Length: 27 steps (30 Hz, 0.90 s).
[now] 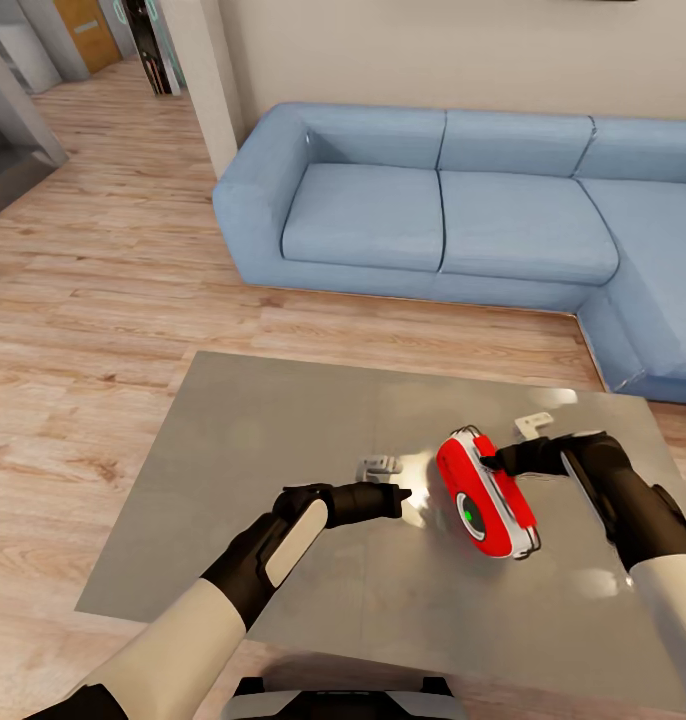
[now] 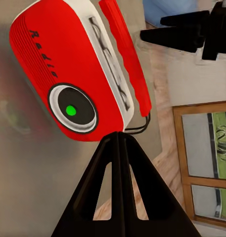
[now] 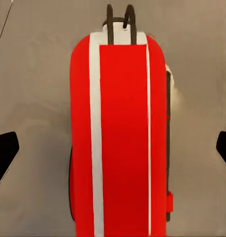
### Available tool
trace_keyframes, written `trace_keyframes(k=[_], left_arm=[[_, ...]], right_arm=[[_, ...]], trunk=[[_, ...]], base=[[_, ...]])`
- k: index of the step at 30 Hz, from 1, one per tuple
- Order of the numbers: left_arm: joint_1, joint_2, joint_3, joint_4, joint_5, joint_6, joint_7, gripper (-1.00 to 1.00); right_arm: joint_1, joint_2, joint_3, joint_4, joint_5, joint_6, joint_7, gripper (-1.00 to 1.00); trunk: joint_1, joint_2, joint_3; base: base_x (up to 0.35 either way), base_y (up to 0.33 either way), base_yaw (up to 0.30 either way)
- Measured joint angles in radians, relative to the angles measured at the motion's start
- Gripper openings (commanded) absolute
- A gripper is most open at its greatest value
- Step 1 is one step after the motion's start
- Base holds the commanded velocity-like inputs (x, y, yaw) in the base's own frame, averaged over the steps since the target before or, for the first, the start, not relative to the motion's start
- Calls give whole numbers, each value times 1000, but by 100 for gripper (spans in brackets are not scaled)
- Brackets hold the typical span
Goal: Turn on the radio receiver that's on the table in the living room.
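The red radio receiver point(image 1: 486, 497) with white trim stands on the glossy grey table point(image 1: 263, 450), right of centre, its green-centred dial point(image 2: 70, 109) facing my left gripper. My left gripper point(image 1: 398, 497) is shut, its joined tip point(image 2: 117, 137) just short of the radio's lower edge below the dial. My right gripper point(image 1: 491, 462) is open at the radio's far side. In the right wrist view its fingertips point(image 3: 4, 153) stand wide apart on either side of the radio's red and white side point(image 3: 120, 138), with nothing gripped. The thin handle point(image 2: 125, 54) runs along the top.
A long blue L-shaped sofa point(image 1: 433, 210) stands beyond the table and wraps round at the right. Light wood floor point(image 1: 103, 300) surrounds the table. A white wall corner point(image 1: 208, 80) is at the back left. Bright reflections point(image 1: 380, 465) lie on the tabletop.
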Motion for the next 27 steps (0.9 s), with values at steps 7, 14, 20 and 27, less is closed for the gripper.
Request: trace_keyframes(k=[7,14,20,27], left_arm=[[0,0,0,1,-1,0,0,-100],[0,0,0,1,-2,0,-3,-100],[0,0,0,0,-3,1,-7,-100],[0,0,0,-1,-3,2,-8,-100]], right_arm=[[0,-29,0,-239,2,216,8,100],[0,-40,-3,-364,-4,235,71,100],[0,-41,-3,-375,-5,235,125,100],[0,-46,-4,-376,-4,235,190,100]], trunk=[[0,0,0],[0,0,0],[0,0,0],[0,0,0]], base=[[0,0,0],[0,0,0],[0,0,0],[0,0,0]])
